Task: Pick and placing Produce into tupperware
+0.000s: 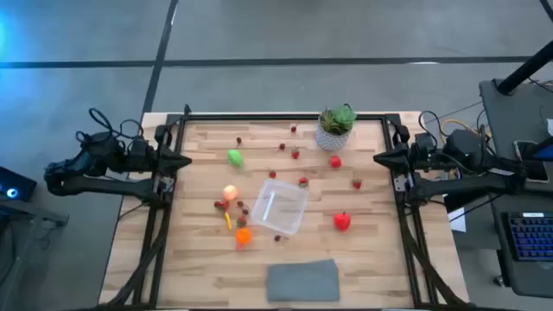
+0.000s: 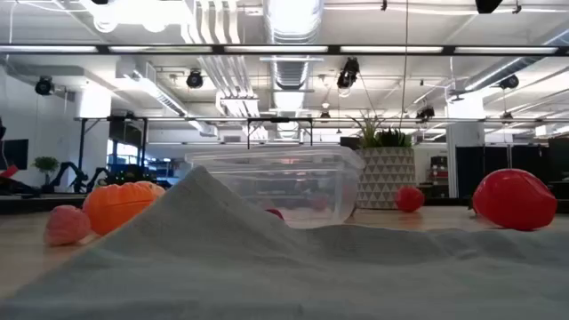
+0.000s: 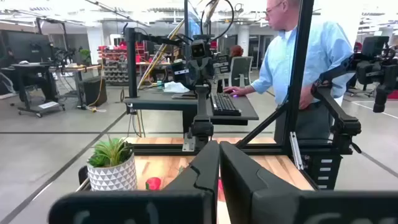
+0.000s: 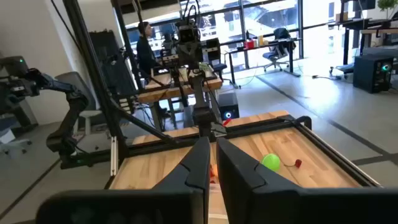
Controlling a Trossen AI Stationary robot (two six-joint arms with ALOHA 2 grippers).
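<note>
The clear square tub (image 1: pixel 281 207) stands empty on the wooden table, near the centre; it also shows in the low view (image 2: pixel 284 182). Produce lies scattered around it: a green piece (image 1: pixel 235 157), a peach-yellow piece (image 1: pixel 230 192), an orange piece (image 1: pixel 243 235), red pieces (image 1: pixel 343 221) (image 1: pixel 335 161) and small dark red berries (image 1: pixel 303 181). My left gripper (image 1: pixel 186 161) waits shut at the table's left edge, above the frame. My right gripper (image 1: pixel 380 158) waits shut at the right edge. Both are empty and far from the tub.
A leafy plant in a white pot (image 1: pixel 335 128) stands at the far edge. A flat grey cloth (image 1: pixel 302 281) lies at the near edge, rumpled in the low view (image 2: pixel 267 267). A black frame (image 1: pixel 285 116) borders the table. A person (image 3: pixel 305 56) stands beyond the right side.
</note>
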